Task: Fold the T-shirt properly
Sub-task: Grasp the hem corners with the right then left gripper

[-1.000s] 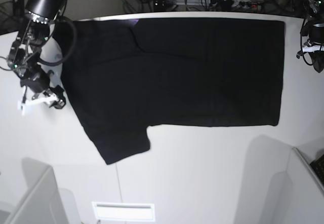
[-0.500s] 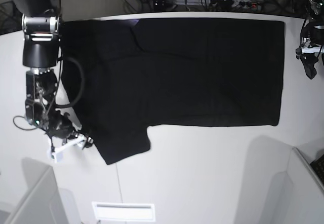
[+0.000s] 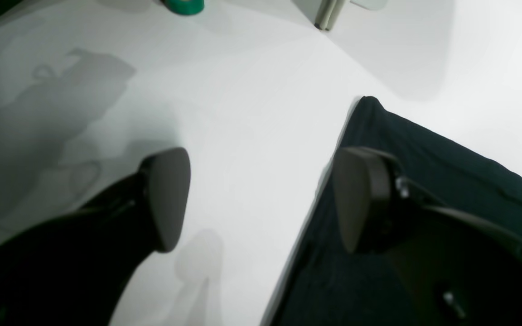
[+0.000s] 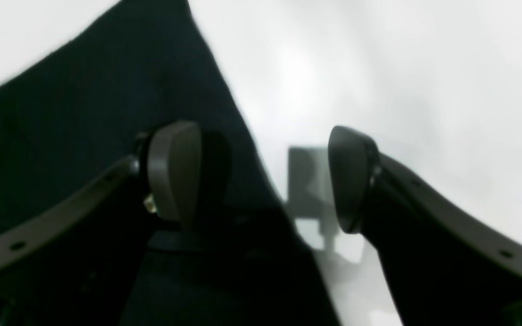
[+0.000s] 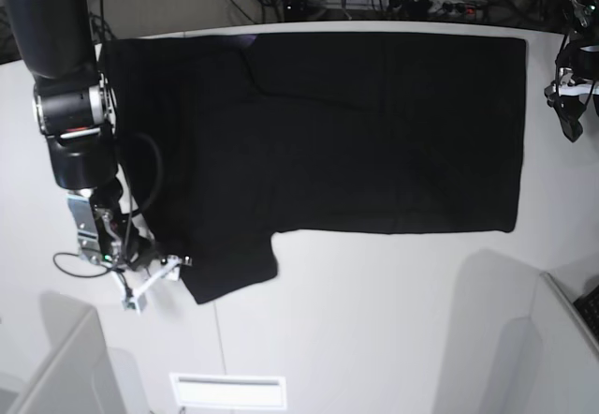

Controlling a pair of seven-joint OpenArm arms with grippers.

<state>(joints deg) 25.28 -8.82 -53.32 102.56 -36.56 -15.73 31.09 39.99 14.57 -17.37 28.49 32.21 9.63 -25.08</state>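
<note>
The T-shirt (image 5: 356, 133) lies flat and spread on the tabletop (image 5: 374, 320), one sleeve sticking out toward the near edge. Right pincer (image 4: 261, 181) is wide, straddling that sleeve's edge: one finger over cloth, the other over bare tabletop. Left pincer (image 3: 261, 199) is wide too, straddling the shirt's hem near a corner. This looks like the first grasp, no fold made yet. Next, I'd say: drop, pinch the cloth, then lift and carry it across.
</note>
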